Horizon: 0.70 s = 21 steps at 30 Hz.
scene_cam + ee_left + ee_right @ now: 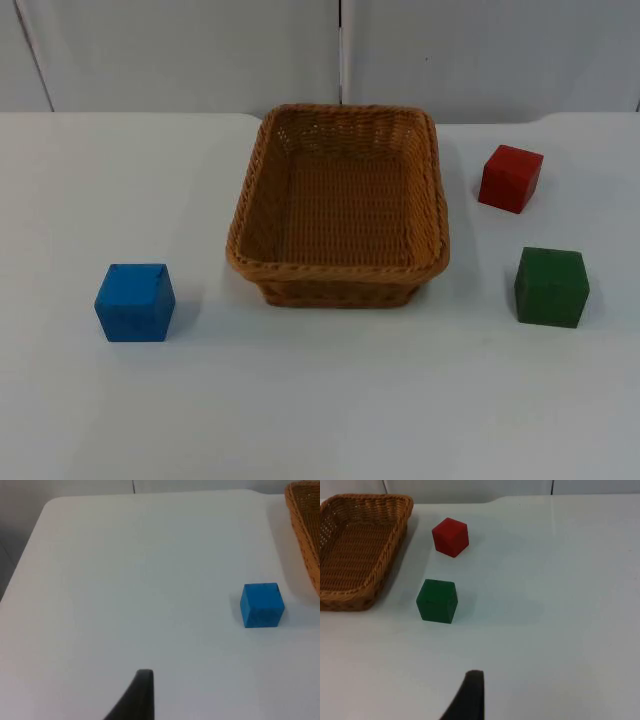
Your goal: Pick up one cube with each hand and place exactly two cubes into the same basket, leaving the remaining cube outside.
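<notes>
White surface (320, 420) carries an empty basket (340, 275), with the blue cube (135, 302) on its left and the red cube (510, 178) and green cube (551, 286) on its right. Whether my fingers are open I cannot tell. Red and green sit close together; reaching for one, I might nudge the other.

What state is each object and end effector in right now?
basket: upright, nothing inside
blue cube: on table left of basket, ungrasped
red cube: on table right of basket, ungrasped
green cube: on table right of basket, ungrasped
left end effector: above table, holding nothing
right end effector: above table, holding nothing
</notes>
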Each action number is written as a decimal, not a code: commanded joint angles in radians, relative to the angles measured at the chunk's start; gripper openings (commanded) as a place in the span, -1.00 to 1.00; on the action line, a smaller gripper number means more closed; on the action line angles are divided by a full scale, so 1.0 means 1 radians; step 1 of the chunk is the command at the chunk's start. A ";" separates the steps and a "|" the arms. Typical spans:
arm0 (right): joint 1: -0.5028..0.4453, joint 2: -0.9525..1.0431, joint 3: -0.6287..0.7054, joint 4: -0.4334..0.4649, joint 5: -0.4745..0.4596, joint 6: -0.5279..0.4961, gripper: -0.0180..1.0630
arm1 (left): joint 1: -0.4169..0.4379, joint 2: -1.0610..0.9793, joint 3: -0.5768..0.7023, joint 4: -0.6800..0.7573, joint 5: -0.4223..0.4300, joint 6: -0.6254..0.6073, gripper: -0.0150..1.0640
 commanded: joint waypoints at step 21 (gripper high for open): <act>0.002 -0.003 0.007 0.000 -0.008 -0.022 0.61 | 0.002 -0.004 0.004 -0.012 -0.002 0.000 0.97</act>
